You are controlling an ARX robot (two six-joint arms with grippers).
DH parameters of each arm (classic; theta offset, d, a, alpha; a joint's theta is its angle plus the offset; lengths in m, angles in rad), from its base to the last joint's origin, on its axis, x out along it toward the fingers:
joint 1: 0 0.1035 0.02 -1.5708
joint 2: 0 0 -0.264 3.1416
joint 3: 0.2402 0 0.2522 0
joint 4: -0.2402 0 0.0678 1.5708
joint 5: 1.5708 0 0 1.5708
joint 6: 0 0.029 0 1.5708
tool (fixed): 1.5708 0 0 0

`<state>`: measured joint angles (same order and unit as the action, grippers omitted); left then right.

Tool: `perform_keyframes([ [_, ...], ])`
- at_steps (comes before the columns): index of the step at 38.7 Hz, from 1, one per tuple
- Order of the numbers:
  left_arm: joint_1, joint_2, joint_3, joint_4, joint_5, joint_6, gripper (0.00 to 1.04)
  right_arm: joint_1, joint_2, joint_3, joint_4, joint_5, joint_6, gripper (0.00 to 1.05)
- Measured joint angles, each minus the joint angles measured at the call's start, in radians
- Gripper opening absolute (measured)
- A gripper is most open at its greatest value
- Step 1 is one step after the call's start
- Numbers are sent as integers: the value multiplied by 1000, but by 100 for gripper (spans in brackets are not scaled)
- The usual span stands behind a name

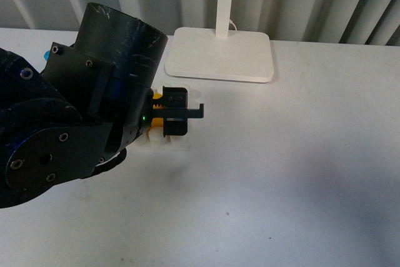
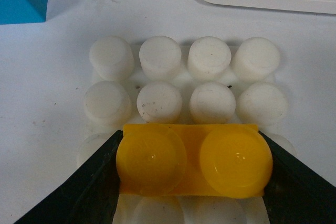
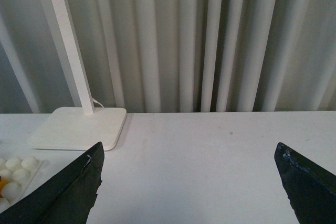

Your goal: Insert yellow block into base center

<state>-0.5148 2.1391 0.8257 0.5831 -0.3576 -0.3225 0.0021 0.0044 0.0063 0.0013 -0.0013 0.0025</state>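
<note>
Where the left gripper (image 2: pixel 192 163) pinches it, the yellow two-stud plastic block (image 2: pixel 193 157) looks glossy, lower centre. The right gripper (image 3: pixel 189 182) has its fingers spread.

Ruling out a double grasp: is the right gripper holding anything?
No, the right gripper is open, its fingers spread wide with only bare table between them.
</note>
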Motion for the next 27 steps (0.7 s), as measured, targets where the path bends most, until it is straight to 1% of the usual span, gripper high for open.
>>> perform_keyframes([
  [27, -3, 27, 22, 6, -11, 4, 65, 0, 0, 0, 0, 0, 0, 95],
])
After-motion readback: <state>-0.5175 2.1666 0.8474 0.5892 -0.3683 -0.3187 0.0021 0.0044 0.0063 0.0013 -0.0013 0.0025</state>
